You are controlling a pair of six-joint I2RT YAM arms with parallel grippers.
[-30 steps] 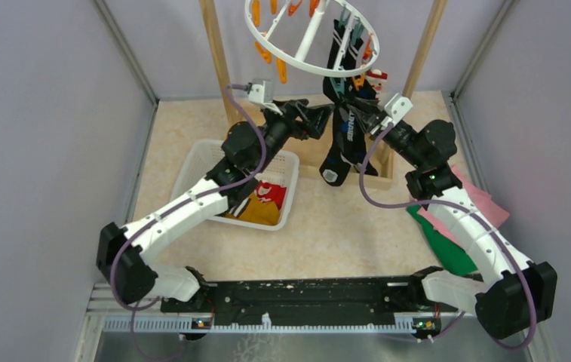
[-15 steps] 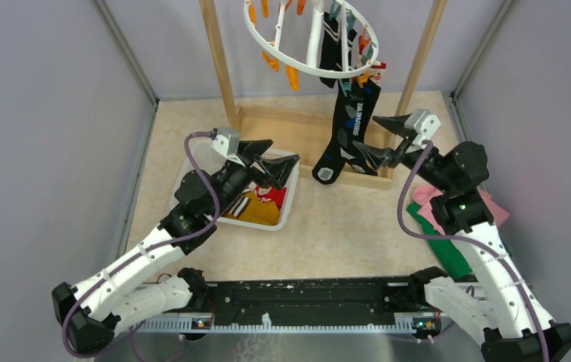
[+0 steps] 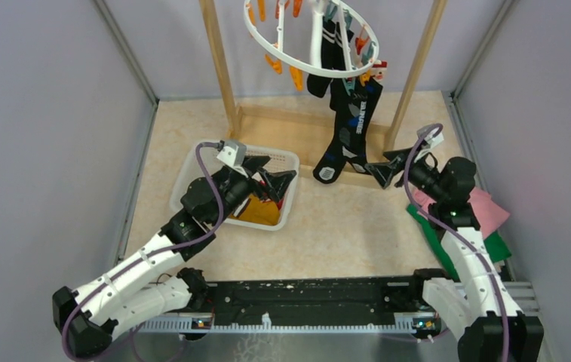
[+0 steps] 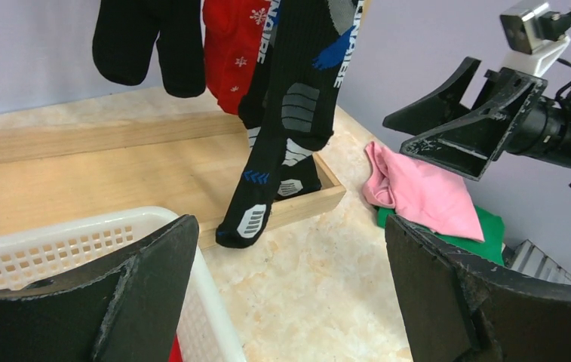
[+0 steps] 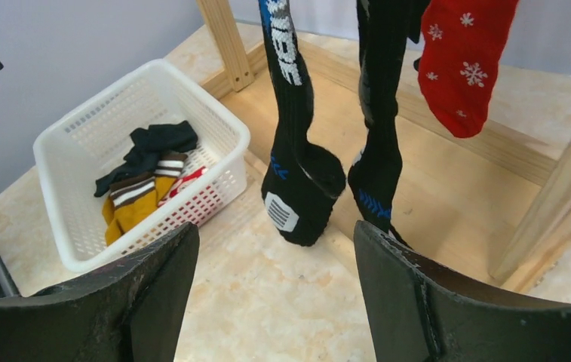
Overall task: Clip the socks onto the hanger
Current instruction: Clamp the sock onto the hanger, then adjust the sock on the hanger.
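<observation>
Now that both arms have dropped back from the hanging sock they flanked a second ago, the left gripper [image 3: 273, 172] hovers over the white basket [image 3: 182, 192] at centre left of the overhead view. Its fingers are spread wide and empty above the loose socks [image 5: 135, 192] waiting there. At centre right the right gripper [image 3: 382, 166] has also let go, its fingers parted with nothing between them, by the wooden rack base. Beyond them the long black sock [image 3: 351, 121] dangles untouched, a red sock [image 5: 459, 56] beside it, both pegged to the hanger [image 3: 327, 75] at top centre. That clip looks finished, and the likely next step is the right gripper reaching back to the hanging black sock. The basket's walls hem in any descent, and the wooden rack [image 3: 220, 68] posts and raised base edge bound the far side. Bare floor between basket and right arm leaves room to swing.
</observation>
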